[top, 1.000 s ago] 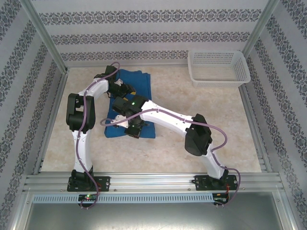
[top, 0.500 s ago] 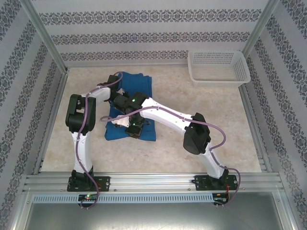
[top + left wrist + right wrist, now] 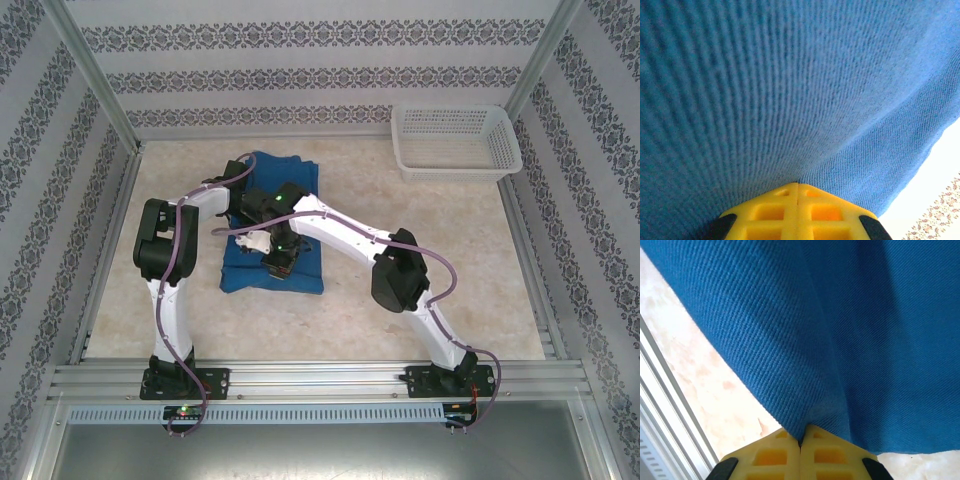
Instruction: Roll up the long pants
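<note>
Your left gripper (image 3: 798,187) is clamped on the pants (image 3: 790,90), jaws pressed together on the cloth. Your right gripper (image 3: 800,441) pinches their edge above the counter (image 3: 715,390).

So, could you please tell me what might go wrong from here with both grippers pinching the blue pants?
1. The left gripper and right gripper each pinch the long pants only at the very fingertips, so the fabric could slip out mid-roll.
2. In the top view both grippers crowd together over the pants, so the arms might bump as they turn.
3. The right gripper's hold sits right at the fabric's edge, so the roll may come out skewed.
</note>
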Motion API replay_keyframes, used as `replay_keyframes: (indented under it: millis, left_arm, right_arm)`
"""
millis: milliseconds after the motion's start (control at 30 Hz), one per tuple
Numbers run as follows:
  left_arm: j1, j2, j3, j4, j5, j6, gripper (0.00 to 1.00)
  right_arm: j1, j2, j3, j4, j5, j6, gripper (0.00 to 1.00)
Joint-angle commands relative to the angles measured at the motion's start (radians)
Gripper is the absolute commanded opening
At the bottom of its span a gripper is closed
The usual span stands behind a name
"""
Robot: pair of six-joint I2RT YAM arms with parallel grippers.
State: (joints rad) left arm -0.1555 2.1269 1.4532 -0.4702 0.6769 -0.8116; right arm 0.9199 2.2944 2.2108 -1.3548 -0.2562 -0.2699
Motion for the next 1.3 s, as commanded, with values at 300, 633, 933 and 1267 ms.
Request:
replay_keyframes:
  millis: [300, 633, 933, 1267]
  left_arm:
    - [-0.022, 0.018, 0.000, -0.107, -0.017, 0.019, 0.00]
    - [-0.022, 0.022, 0.010, -0.120, -0.017, 0.027, 0.00]
    - [-0.022, 0.024, 0.051, -0.146, -0.019, 0.037, 0.01]
    - [-0.014, -0.050, 0.174, -0.294, -0.087, 0.089, 0.00]
  right_arm:
    - [-0.073, 0.125, 0.193, -0.035, -0.027, -0.053, 0.00]
    - [-0.102, 0.221, 0.242, -0.007, -0.050, -0.042, 0.00]
    - [-0.085, 0.240, 0.222, 0.096, -0.066, -0.005, 0.00]
    - [-0.084, 0.278, 0.230, 0.144, 0.002, 0.007, 0.00]
